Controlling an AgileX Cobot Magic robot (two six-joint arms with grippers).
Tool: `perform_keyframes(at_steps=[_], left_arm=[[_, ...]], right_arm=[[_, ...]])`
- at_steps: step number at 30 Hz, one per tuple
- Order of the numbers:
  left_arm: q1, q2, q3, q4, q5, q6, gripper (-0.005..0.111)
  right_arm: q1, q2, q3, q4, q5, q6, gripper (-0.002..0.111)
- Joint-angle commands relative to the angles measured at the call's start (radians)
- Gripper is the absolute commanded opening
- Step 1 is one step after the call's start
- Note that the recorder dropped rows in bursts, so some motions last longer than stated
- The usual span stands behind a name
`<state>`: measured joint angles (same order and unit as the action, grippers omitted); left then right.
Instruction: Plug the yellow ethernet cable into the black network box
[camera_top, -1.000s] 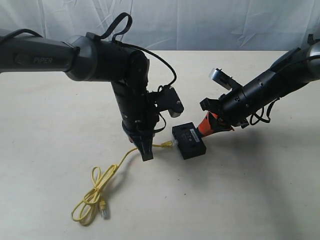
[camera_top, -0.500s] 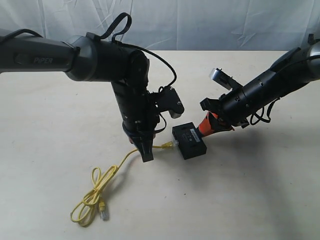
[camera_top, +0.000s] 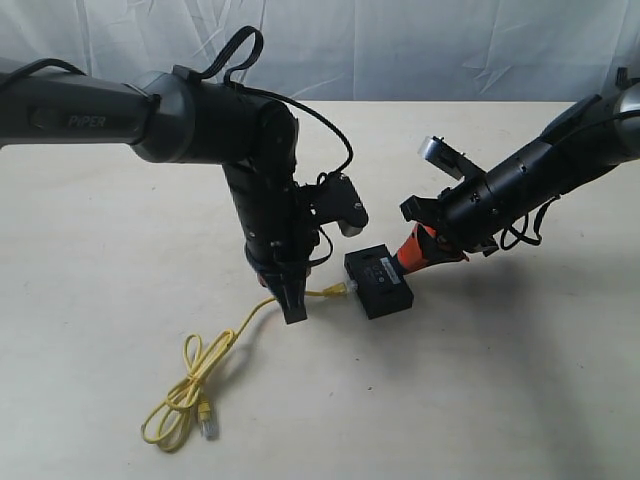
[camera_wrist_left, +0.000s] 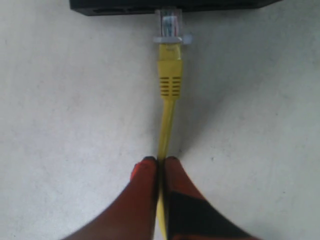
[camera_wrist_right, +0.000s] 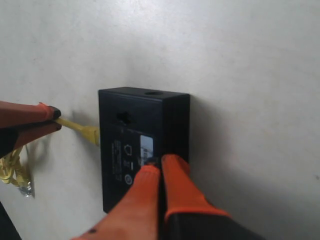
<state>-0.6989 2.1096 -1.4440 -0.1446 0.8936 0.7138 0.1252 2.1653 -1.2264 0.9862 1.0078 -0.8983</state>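
Note:
The black network box lies flat on the pale table. My left gripper points down and is shut on the yellow ethernet cable a short way behind its plug. In the left wrist view the orange fingertips pinch the cable, and the clear plug meets the box's side; how far in it sits I cannot tell. My right gripper is shut with nothing between its fingers, and its tips press on the top of the box by the pale label.
The rest of the cable lies in a loose loop at the front left, with its second plug on the table. A white cloth hangs behind the table. Both arms lean in over the middle.

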Motion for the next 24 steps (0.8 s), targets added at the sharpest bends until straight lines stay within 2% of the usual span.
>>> perform_keyframes(at_steps=[1,24], left_arm=[[-0.003,-0.004,-0.005,-0.021,-0.031,0.003,0.0],[-0.003,-0.009,-0.005,0.004,0.023,0.003,0.0]], right_arm=[[0.004,-0.008,0.004,-0.012,-0.012,-0.004,-0.001],[0.002,-0.021,0.004,-0.085,-0.06,0.042,-0.001]])
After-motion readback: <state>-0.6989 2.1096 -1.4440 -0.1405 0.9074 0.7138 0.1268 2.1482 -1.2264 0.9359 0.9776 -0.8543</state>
